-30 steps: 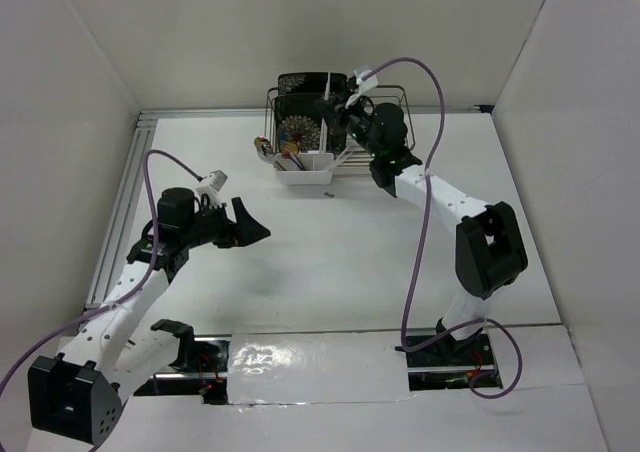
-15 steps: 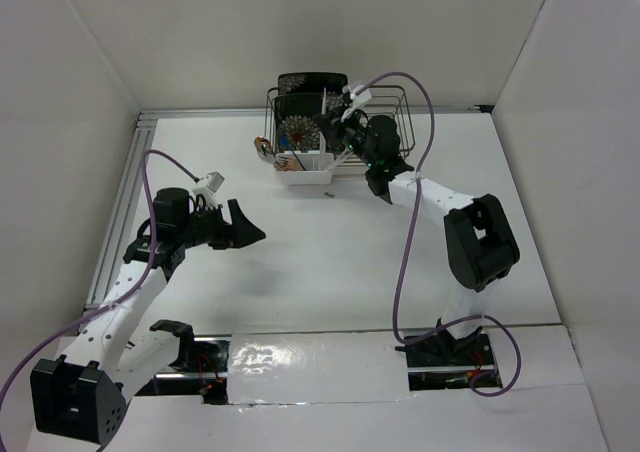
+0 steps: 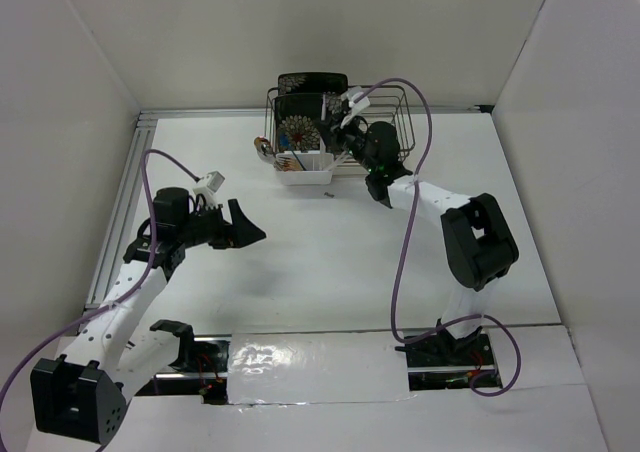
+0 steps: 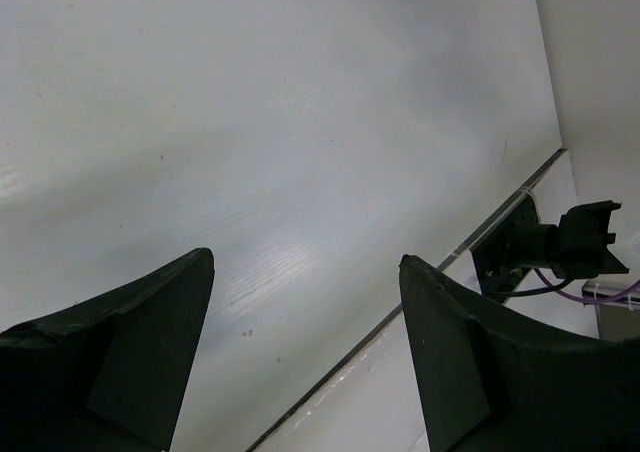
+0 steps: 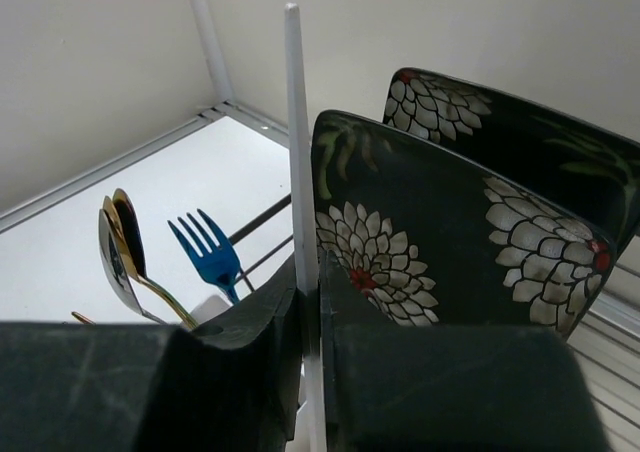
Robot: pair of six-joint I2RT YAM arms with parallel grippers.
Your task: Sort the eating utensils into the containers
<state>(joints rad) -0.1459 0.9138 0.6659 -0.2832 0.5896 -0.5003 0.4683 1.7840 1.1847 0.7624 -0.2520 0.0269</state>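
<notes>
Chopstick upright, pinched by right end effector beside plates; left end effector spread.

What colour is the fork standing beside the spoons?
The fork is bright blue, clearest in the right wrist view.

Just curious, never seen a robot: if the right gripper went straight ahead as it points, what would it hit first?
Probably the nearer black floral plate, standing just beyond the right gripper, which pinches a white chopstick; depth is hard to judge.
</notes>
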